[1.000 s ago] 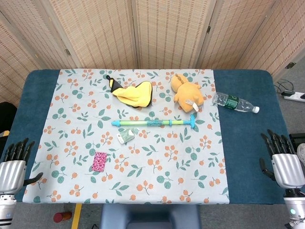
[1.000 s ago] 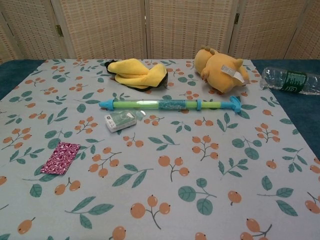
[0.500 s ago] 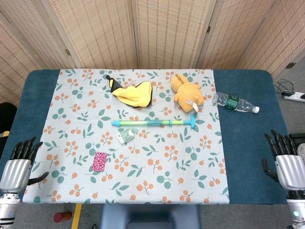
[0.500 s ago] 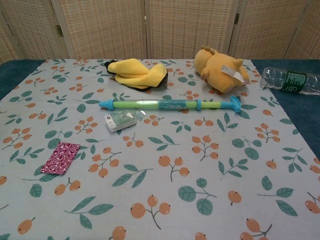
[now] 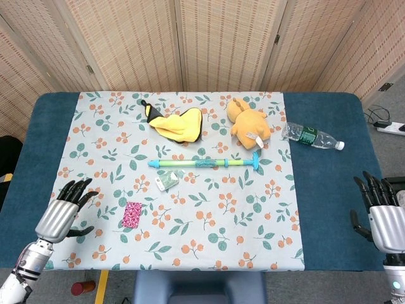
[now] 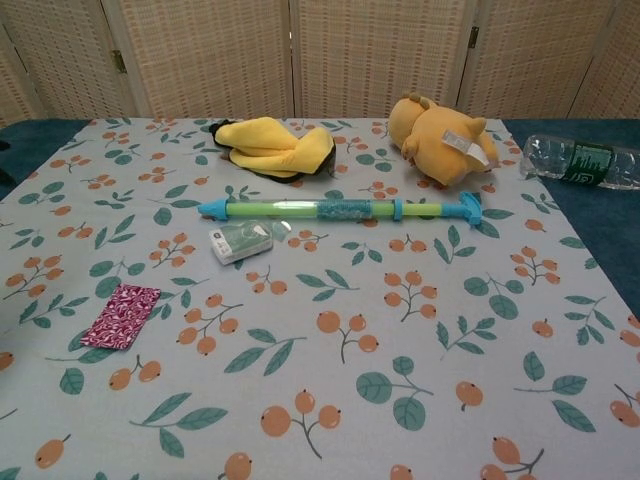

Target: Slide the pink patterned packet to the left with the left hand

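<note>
Head view: one pink patterned packet (image 5: 132,215) lies near the table's (image 5: 329,209) front-left corner, not yet slid. Left hand (image 5: 61,215), fingers spread and empty, hovers beside it, apart. Right hand (image 5: 378,214) empty, fingers apart. One plush toy, one yellow cloth, one bottle (image 5: 312,137).

In the head view the left hand (image 5: 60,214) sits at the lower left of the frame, fingers (image 5: 77,188) spread and pointing up-right, holding nothing. The right hand (image 5: 382,217) sits at the lower right edge, fingers apart, pointing up, also empty.
</note>
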`<state>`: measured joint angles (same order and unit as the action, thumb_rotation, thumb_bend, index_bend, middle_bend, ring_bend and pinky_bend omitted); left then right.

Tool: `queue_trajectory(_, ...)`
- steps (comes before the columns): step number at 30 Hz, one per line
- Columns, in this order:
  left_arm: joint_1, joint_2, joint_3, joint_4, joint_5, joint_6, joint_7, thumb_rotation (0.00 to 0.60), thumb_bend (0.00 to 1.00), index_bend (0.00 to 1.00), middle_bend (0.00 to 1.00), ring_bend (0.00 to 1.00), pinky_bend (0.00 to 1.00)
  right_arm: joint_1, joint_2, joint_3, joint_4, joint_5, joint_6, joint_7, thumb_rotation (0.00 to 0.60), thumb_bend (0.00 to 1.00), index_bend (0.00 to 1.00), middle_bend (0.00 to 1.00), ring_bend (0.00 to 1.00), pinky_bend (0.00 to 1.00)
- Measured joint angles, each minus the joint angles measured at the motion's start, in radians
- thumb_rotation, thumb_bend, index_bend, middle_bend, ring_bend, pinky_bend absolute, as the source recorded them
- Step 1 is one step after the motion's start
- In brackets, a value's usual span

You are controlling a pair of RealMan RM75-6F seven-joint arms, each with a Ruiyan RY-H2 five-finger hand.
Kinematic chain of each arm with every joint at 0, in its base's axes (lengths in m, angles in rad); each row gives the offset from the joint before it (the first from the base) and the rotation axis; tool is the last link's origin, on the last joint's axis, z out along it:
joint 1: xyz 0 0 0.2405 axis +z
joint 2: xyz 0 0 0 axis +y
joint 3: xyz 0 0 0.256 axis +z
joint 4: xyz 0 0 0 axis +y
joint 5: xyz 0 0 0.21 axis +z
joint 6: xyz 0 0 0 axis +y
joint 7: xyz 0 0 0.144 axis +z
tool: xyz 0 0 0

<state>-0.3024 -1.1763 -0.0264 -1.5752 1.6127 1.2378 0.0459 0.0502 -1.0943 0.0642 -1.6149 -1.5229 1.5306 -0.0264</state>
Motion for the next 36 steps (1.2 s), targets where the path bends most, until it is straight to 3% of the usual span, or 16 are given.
queue_trajectory(7,-0.090,-0.012,0.008,0.005,-0.006,-0.153,-0.006,0.594,0.22,0.27,0.04,0.00,0.00,-0.006,0.002,-0.001,0.000,0.001,0.005,0.010,0.575,0.52,0.00,0.00,0.00,0.00)
queue_trajectory(9,-0.109,-0.017,0.009,0.001,-0.024,-0.194,-0.008,0.503,0.22,0.28,0.03,0.00,0.00,-0.006,0.002,-0.001,-0.001,0.001,0.004,0.010,0.575,0.52,0.00,0.00,0.00,0.00)
queue_trajectory(13,-0.154,-0.030,0.004,-0.009,-0.095,-0.292,-0.023,0.158,0.25,0.31,0.01,0.00,0.00,-0.006,0.002,-0.001,-0.002,0.001,0.002,0.012,0.574,0.52,0.00,0.00,0.00,0.00)
queue_trajectory(15,-0.167,-0.044,-0.001,-0.008,-0.128,-0.313,-0.027,0.091,0.25,0.34,0.01,0.00,0.00,-0.006,0.004,-0.002,-0.005,0.003,-0.002,0.009,0.574,0.52,0.00,0.00,0.00,0.00)
queue_trajectory(23,-0.183,-0.127,0.004,0.045,-0.176,-0.321,0.002,0.058,0.25,0.38,0.00,0.00,0.00,-0.006,0.007,-0.003,-0.011,0.010,-0.010,0.005,0.575,0.52,0.00,0.00,0.00,0.00)
queue_trajectory(36,-0.185,-0.220,0.042,0.108,-0.106,-0.267,0.007,0.052,0.27,0.38,0.00,0.00,0.00,-0.005,0.003,-0.005,-0.013,0.006,-0.014,0.005,0.575,0.52,0.00,0.00,0.00,0.00)
